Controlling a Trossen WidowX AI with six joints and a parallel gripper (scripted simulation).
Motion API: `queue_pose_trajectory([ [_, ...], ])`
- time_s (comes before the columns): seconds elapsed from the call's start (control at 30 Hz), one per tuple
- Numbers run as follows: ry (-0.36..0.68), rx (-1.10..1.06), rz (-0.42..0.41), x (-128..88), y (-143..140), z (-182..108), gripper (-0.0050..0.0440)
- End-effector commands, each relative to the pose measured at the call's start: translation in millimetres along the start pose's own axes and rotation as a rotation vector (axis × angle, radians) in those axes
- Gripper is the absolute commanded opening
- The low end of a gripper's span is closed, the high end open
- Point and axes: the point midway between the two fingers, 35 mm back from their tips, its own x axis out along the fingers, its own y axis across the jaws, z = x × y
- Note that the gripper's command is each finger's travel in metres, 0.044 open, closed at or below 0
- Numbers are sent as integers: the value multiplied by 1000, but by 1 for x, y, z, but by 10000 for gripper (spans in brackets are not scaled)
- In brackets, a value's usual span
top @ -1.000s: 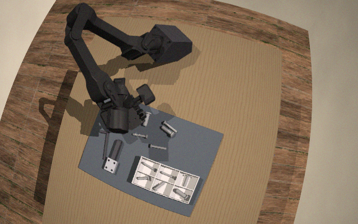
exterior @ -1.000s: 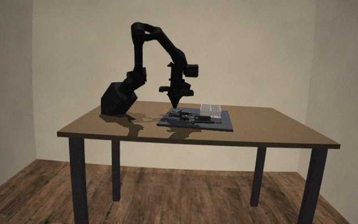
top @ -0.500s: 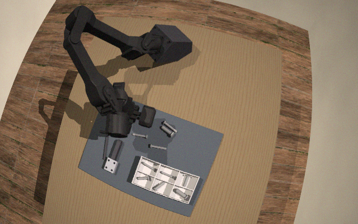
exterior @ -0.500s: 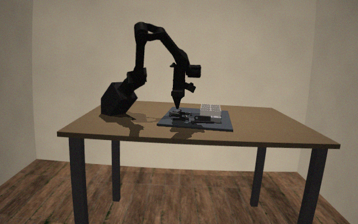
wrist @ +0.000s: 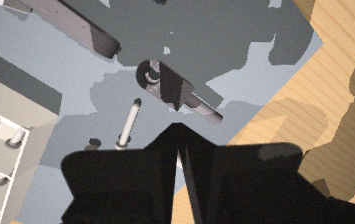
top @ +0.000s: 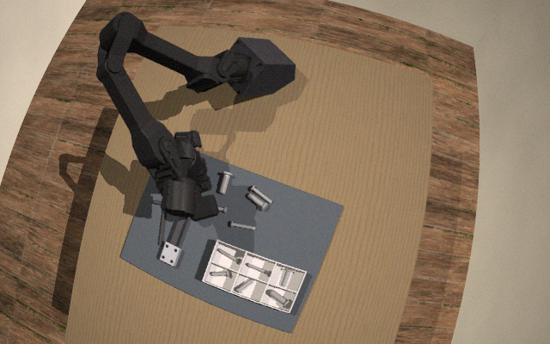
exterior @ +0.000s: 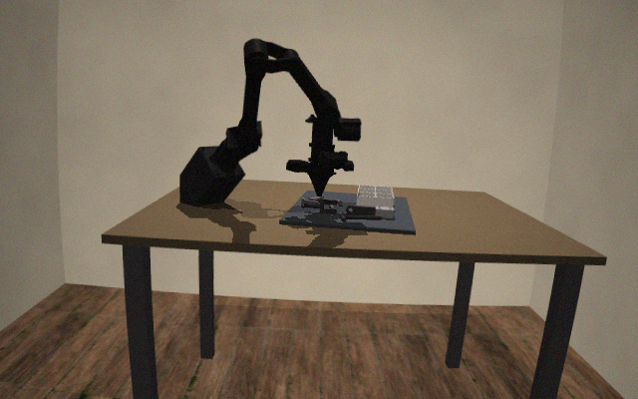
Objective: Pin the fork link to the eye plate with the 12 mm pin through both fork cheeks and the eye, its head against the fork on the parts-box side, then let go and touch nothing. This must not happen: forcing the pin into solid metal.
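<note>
My gripper (exterior: pixel 319 195) (wrist: pixel 176 127) is shut and empty, pointing down above the mat beside the fork link; the arm hides its tips in the top view. The fork link (wrist: pixel 170 86), a dark piece with a round hole and a short rod, lies on the mat ahead of the fingertips in the wrist view. The eye plate (top: pixel 179 232) (exterior: pixel 361 210) (wrist: pixel 78 25) looks like the dark bar running from a white four-hole block (top: pixel 170 254). Fork and bar are apart. A slim headed pin (top: pixel 223 210) (wrist: pixel 129 122) lies between fork and box. Which pin is 12 mm, I cannot tell.
The white parts box (top: pixel 232 274) (exterior: pixel 376 199) holds pins in six compartments. A thick pin (top: pixel 224 184), a pair of pins (top: pixel 262 194) and another slim pin (top: pixel 243 225) lie on the grey mat (top: pixel 305 228). A thin bent rod (top: pixel 161 228) lies beside the bar.
</note>
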Motion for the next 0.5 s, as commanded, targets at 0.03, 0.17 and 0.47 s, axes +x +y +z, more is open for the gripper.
queue_pose_trajectory([
  [0.03,2,311,0,5,8,3,0],
  [0.17,2,599,0,12,16,6,0],
  [0.47,2,649,0,13,17,6,0],
])
